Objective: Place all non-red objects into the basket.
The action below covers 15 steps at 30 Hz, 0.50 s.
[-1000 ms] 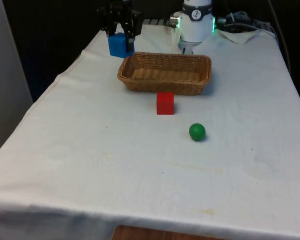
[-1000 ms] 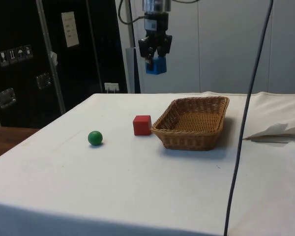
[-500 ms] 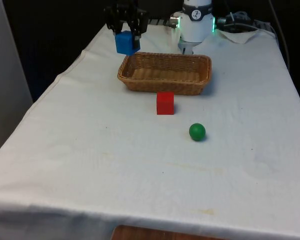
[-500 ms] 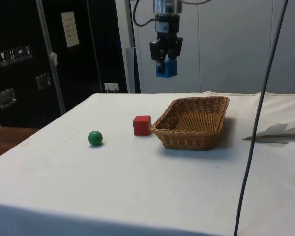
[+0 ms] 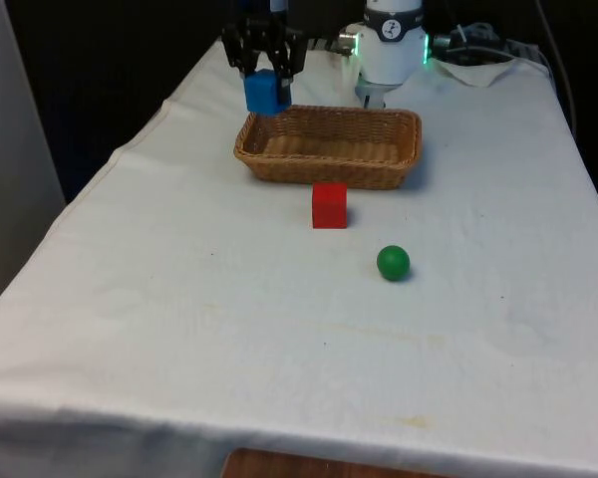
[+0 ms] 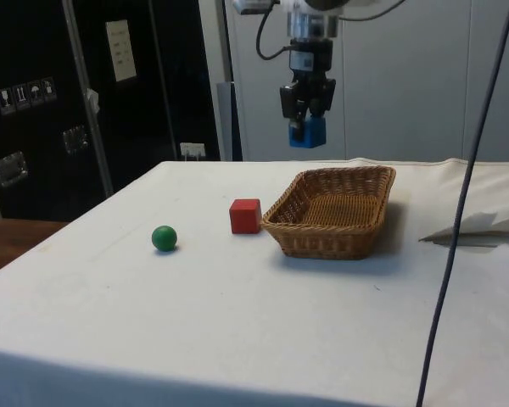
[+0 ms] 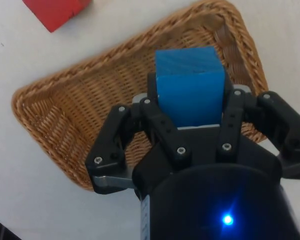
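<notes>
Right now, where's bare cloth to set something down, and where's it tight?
Free: the wide stretch of table on the camera side of the green ball, and both flanks of the basket. Tight: the red cube nearly against the basket's front wall; the gripper hangs over the basket with the blue cube.

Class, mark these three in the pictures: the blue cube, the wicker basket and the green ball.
blue cube [image 7: 190,85], wrist view, middle of its visible face.
wicker basket [image 5: 324,169], front view, near wall.
green ball [image 6: 164,238], side view, its centre.
</notes>
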Motion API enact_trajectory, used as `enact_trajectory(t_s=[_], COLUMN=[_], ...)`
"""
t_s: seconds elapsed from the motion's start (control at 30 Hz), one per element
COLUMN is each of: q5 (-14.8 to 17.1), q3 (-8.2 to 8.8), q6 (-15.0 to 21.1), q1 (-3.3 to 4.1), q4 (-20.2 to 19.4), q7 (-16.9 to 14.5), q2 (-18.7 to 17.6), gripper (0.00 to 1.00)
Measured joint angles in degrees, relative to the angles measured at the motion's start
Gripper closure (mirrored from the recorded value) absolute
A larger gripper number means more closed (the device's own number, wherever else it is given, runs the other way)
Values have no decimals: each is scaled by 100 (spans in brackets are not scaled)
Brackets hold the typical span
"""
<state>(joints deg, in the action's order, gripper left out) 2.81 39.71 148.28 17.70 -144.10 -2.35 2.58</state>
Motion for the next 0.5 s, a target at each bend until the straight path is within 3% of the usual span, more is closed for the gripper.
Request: enact_trajectory(t_s=[0.5], q5=[-6], q3=[57], q6=[539], q1=[-6], q4=[-716], q7=[-74], q2=[218], gripper=[98])
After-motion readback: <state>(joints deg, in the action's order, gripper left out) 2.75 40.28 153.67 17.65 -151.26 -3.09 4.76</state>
